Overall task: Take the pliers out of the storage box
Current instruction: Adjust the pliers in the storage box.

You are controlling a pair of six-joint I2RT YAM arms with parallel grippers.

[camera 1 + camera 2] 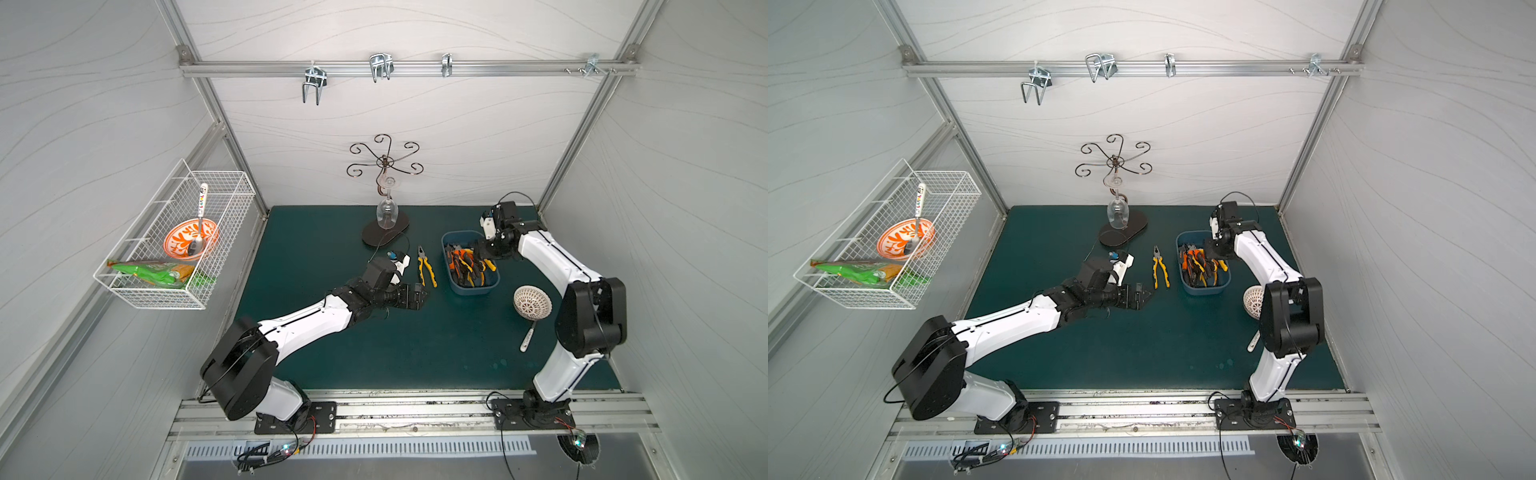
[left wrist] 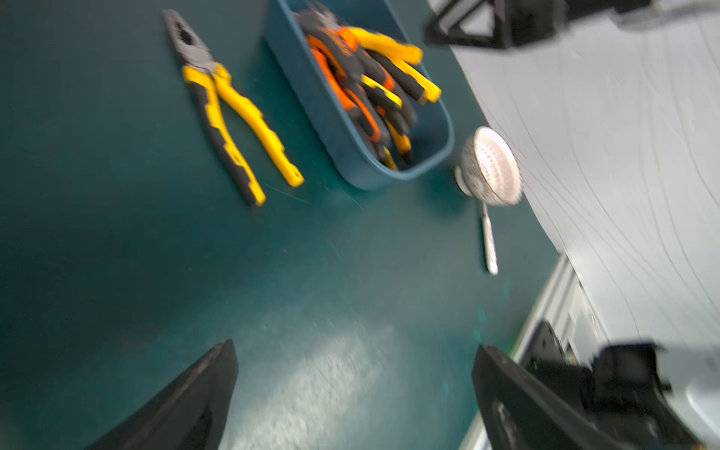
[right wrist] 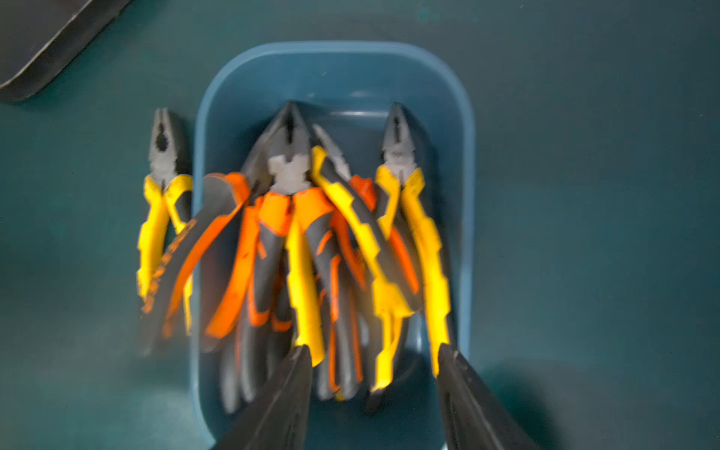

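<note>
My right gripper (image 3: 374, 350) hangs over the blue storage box (image 3: 335, 50) full of pliers (image 3: 288, 218).
Its jaws straddle yellow handles; whether they pinch, I cannot tell. My left gripper (image 2: 354, 350), spread and empty, hovers near the lone pliers (image 1: 427, 270) on the mat (image 1: 374, 353).

Nothing written can be read in any view. Dark lettering runs along the grey-and-orange handle of one of the pliers (image 3: 175, 253) leaning over the rim of the storage box (image 3: 335, 58), but blur in the right wrist view leaves it illegible. In both top views, at nine o'clock from the mat's middle, the spoon (image 1: 202, 203) in the wire basket (image 1: 137, 299) shows small coloured marks on its white handle. At seven o'clock from it, the green packet (image 1: 153, 272) bears print. Both are too small to make out.
</note>
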